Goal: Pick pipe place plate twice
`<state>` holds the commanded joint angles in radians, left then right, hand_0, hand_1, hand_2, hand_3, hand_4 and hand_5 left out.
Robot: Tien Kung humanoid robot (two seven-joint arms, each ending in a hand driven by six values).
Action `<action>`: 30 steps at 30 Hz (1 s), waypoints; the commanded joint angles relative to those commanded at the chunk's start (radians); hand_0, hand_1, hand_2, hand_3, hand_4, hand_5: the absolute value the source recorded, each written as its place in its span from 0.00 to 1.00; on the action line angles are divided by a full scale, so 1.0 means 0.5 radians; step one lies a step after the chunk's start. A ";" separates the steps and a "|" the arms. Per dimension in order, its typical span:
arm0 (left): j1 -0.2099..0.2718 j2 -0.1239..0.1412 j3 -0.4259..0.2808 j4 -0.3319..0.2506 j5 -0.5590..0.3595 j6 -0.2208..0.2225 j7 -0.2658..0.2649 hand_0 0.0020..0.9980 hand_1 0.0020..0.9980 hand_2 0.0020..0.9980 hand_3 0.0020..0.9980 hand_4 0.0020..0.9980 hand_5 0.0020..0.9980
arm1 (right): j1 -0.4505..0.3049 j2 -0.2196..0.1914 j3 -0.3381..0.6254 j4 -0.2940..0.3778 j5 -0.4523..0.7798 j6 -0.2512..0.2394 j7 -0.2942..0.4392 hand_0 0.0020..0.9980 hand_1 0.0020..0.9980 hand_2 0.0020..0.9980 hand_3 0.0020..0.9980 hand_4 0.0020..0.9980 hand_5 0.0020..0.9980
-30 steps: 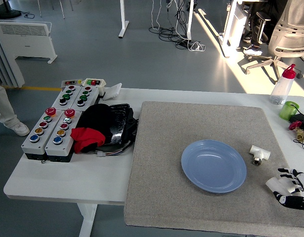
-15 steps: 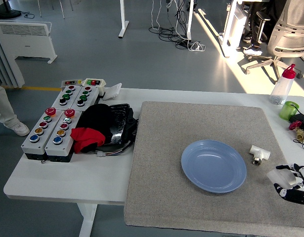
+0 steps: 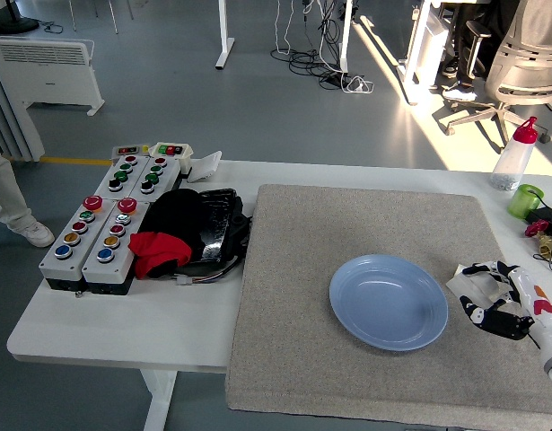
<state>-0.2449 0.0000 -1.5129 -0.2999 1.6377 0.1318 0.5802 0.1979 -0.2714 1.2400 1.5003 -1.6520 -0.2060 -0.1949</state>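
A: Well, head view first. Where is the right hand, and why there?

B: It reaches in from the right edge, low over the grey mat, just right of the blue plate. It covers the spot where the white pipe fitting lies. Judged from the task, this is the carry step of a cycle.

A: State of the fingers?

B: Curled around the fitting's position, with white showing between them. Whether they are clamped on the fitting or only closing about it cannot be told from this view.

A: So the pipe itself?

B: Mostly hidden by the hand; a white edge shows at the hand's left side, above the mat, close to the plate's right rim but apart from it.

A: Why is the plate placed so?

B: It sits flat and empty beside the fitting, so the carry is short. No pipe lies in it, so neither placement reads as done.

A: Left hand?

B: Not in view.

A: Anything else on the counter?

B: Button boxes and a black-and-red bundle at the left, well apart from the work. A spray bottle and a green cup stand at the far right.
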 joint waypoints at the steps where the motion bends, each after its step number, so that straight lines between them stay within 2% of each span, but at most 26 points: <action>1: 0.002 0.000 0.001 0.000 -0.001 0.000 0.001 0.58 0.58 0.58 0.48 0.41 1.00 | 0.034 0.006 -0.035 -0.022 0.003 0.004 -0.003 0.38 0.45 0.52 0.58 0.32 0.15; 3: 0.005 0.000 0.001 -0.001 -0.003 0.002 0.002 0.58 0.58 0.58 0.48 0.41 1.00 | 0.104 0.014 -0.114 -0.072 0.013 0.028 -0.022 0.38 0.45 0.52 0.58 0.32 0.15; 4: 0.005 0.000 0.001 -0.001 -0.004 0.002 0.002 0.59 0.58 0.58 0.49 0.41 1.00 | 0.125 0.016 -0.141 -0.087 0.015 0.037 -0.029 0.52 0.53 0.54 0.59 0.32 0.15; 9: 0.008 0.000 0.006 -0.002 -0.010 0.003 0.003 0.59 0.58 0.58 0.49 0.41 1.00 | 0.276 0.035 -0.315 -0.203 -0.021 0.127 -0.082 0.52 0.53 0.54 0.59 0.32 0.15; 10: 0.008 0.000 0.007 -0.001 -0.011 0.003 0.003 0.59 0.58 0.58 0.48 0.41 1.00 | 0.310 0.043 -0.345 -0.229 -0.041 0.163 -0.096 0.71 0.65 0.65 0.64 0.38 0.18; 15: 0.003 0.000 0.018 0.001 -0.033 0.007 -0.002 0.59 0.58 0.58 0.48 0.41 1.00 | 0.418 0.068 -0.421 -0.317 -0.185 0.295 -0.082 0.71 0.65 0.65 0.64 0.38 0.18; 16: 0.002 0.000 0.019 0.001 -0.034 0.008 -0.002 0.59 0.58 0.58 0.48 0.41 1.00 | 0.424 0.070 -0.425 -0.322 -0.211 0.306 -0.080 0.95 0.86 0.95 0.88 0.70 0.31; 21: -0.004 0.000 0.031 0.003 -0.058 0.014 -0.005 0.59 0.58 0.58 0.48 0.41 1.00 | 0.440 0.076 -0.407 -0.335 -0.297 0.359 -0.047 0.95 0.86 0.95 0.88 0.70 0.31; 22: -0.004 0.000 0.031 0.002 -0.057 0.014 -0.004 0.58 0.58 0.58 0.48 0.41 1.00 | 0.440 0.075 -0.403 -0.336 -0.296 0.364 -0.044 1.00 0.89 1.00 0.95 0.76 0.34; 23: -0.005 0.000 0.029 0.002 -0.053 0.012 -0.004 0.58 0.58 0.58 0.48 0.41 1.00 | 0.439 0.074 -0.399 -0.337 -0.293 0.370 -0.041 1.00 0.89 1.00 0.95 0.76 0.34; 27: -0.009 0.000 0.033 0.003 -0.057 0.012 -0.005 0.58 0.58 0.58 0.48 0.41 1.00 | 0.422 0.063 -0.359 -0.338 -0.262 0.348 -0.037 1.00 0.89 1.00 0.95 0.76 0.34; 28: -0.010 0.000 0.034 0.003 -0.059 0.012 -0.005 0.59 0.58 0.58 0.48 0.41 1.00 | 0.417 0.060 -0.347 -0.340 -0.251 0.338 -0.037 1.00 0.90 1.00 0.97 0.80 0.39; 30: -0.011 0.000 0.035 0.003 -0.061 0.012 -0.006 0.59 0.58 0.58 0.48 0.41 1.00 | 0.412 0.056 -0.322 -0.348 -0.239 0.315 -0.038 1.00 0.90 1.00 0.97 0.80 0.39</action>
<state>-0.2506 0.0000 -1.4953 -0.2985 1.6074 0.1379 0.5773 0.4039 -0.2431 1.0788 1.3264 -1.7713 -0.0485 -0.2137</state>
